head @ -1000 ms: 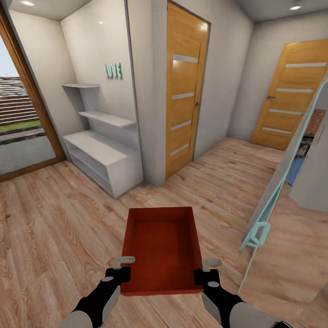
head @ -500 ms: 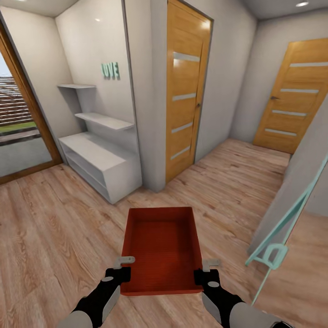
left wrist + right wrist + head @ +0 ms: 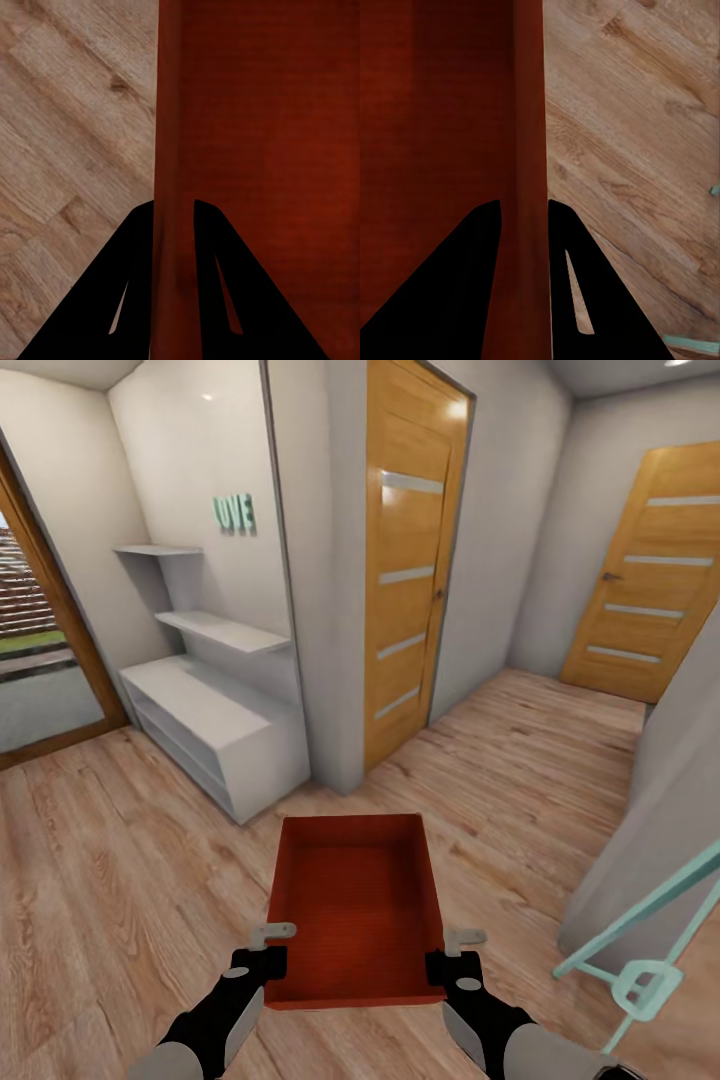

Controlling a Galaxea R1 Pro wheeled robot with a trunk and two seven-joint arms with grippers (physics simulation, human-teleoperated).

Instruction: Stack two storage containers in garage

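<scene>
Hiding container (image 3: 355,900) side walls: left claw (image 3: 268,960), right claw (image 3: 442,965).

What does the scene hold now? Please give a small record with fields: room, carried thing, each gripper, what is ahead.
room: hallway with wood-plank floor, pale walls
carried thing: one orange-red bin, empty, held above the floor
left gripper: shut on the bin's left wall
right gripper: shut on the bin's right wall
ahead: two shut wooden doors, white shelves at the left
right side: pale teal frame
</scene>
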